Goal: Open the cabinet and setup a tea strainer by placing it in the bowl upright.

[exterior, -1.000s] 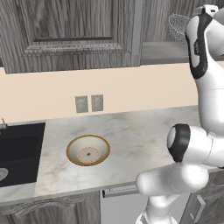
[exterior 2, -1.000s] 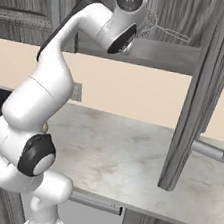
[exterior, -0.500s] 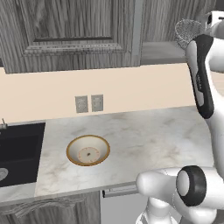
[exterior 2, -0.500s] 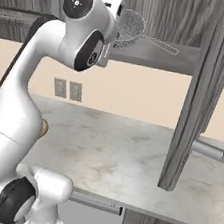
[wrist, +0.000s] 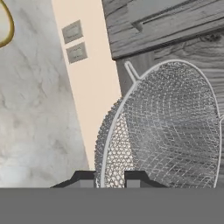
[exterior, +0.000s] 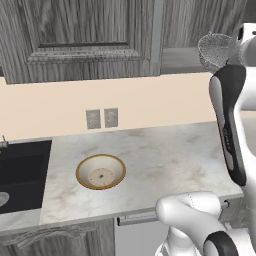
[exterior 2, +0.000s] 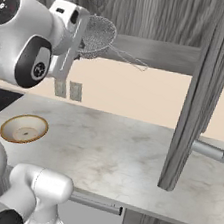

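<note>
Marble countertop (exterior: 165,155) lies below the gripper (wrist: 110,177), clamped on the tea strainer's (exterior 2: 98,35) rim beside the open cabinet (exterior 2: 157,52). Hand view reveals mesh; base views show the bowl (exterior: 100,171). Strainer has swung leftward since earlier.

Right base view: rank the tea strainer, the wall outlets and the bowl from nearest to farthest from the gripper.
1. The tea strainer: clamped in the shut gripper, up by the cabinet shelf.
2. The wall outlets: on the backsplash just below the gripper.
3. The bowl: down on the counter, toward the left.
</note>
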Tool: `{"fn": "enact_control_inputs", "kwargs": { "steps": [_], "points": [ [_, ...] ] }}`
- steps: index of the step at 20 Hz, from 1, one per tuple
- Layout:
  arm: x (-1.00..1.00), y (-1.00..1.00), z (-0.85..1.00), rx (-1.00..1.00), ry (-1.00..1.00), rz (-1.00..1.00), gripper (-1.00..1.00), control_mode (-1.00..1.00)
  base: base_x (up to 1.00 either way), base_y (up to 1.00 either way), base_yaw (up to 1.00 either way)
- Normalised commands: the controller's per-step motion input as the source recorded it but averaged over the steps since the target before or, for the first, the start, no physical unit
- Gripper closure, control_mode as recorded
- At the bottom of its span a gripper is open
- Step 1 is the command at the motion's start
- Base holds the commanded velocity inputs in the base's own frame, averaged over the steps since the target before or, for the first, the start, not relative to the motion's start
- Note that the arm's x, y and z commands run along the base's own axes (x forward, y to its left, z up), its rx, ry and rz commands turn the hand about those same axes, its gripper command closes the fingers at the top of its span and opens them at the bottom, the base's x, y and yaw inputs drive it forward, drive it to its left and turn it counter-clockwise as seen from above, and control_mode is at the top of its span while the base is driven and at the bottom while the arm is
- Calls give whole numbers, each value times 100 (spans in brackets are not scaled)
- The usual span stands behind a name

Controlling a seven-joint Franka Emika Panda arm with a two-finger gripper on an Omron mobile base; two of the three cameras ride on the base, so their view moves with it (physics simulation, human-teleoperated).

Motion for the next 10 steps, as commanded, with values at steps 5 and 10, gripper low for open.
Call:
{"fn": "enact_control_inputs", "kwargs": {
  "steps": [5, 10],
  "points": [
    [-100, 60, -1, 3, 0, 0, 100, -100, 0, 0, 0],
    [-90, 80, -10, 0, 9, 5, 100, -100, 0, 0, 0]
  ]
}}
